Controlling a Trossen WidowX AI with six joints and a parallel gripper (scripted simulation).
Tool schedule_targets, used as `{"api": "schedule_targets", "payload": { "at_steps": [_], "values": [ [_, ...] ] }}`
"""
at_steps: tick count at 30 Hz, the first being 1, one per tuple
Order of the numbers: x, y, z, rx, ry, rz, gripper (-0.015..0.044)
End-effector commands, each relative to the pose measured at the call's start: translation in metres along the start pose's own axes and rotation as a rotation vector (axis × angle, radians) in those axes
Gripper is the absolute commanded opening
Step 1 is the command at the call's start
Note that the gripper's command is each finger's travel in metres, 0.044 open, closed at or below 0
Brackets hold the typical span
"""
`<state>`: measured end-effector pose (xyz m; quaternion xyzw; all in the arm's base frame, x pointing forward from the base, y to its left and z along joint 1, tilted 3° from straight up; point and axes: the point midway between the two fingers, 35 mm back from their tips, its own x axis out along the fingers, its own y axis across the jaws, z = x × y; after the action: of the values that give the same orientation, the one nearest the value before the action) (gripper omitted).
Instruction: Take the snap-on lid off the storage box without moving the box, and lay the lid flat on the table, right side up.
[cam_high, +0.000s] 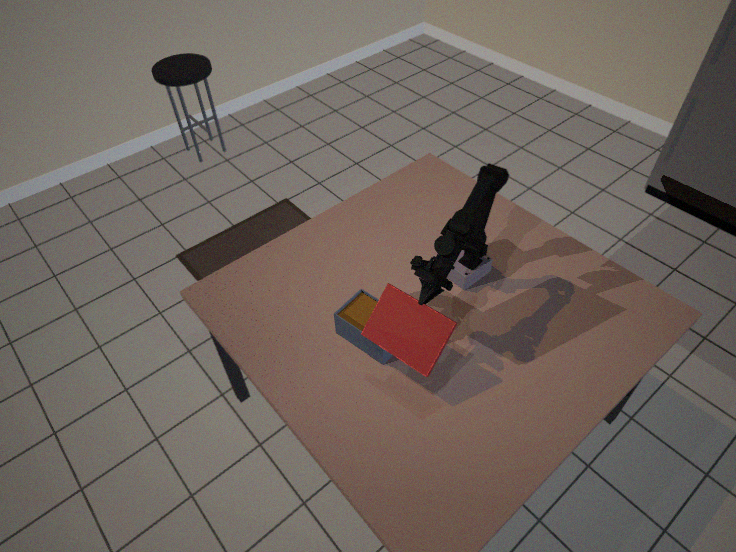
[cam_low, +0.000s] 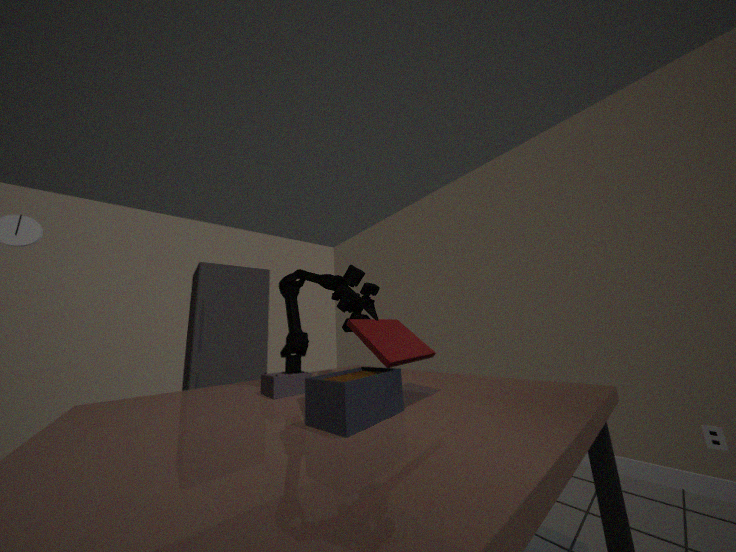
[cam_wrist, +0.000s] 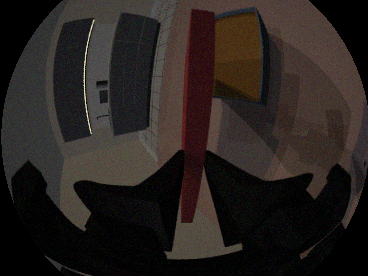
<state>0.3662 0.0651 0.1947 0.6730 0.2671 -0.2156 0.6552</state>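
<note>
- Above the table (cam_high: 535, 415), held up in the air, a red lid (cam_high: 409, 327) hangs tilted; one edge is high at the gripper (cam_high: 426, 295), the far edge droops low over the box (cam_high: 356, 329); lid and box do not look to be touching
- lid: a thin, flat, plain red rectangle with sharp corners; edge-on in the wrist view it is only a narrow red strip (cam_wrist: 195, 114)
- gripper: black, pinched tight on the lid's upper edge, fingers narrow with the lid between them
- box: grey-blue, squared walls, standing on the table a clear gap in front of the arm's pale base (cam_high: 482, 274); part of its open top shows past the lid
- inside the box: a flat yellow-orange fill (cam_high: 362, 308), close to the rim; what it is I cannot tell
- table: smooth pinkish-brown top, slightly glossy, on dark legs
</note>
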Motion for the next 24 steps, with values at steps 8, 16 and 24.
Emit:
{"api": "schedule_targets", "payload": {
  "at_steps": [8, 16, 24],
  "values": [
    [-0.002, 0.000, -0.021, 0.004, -0.004, 0.005, 0.0000],
    [-0.004, -0.001, -0.037, 0.006, -0.003, 0.005, 0.0000],
    [-0.005, -0.002, -0.053, 0.007, -0.003, 0.005, 0.0000]
  ]
}}
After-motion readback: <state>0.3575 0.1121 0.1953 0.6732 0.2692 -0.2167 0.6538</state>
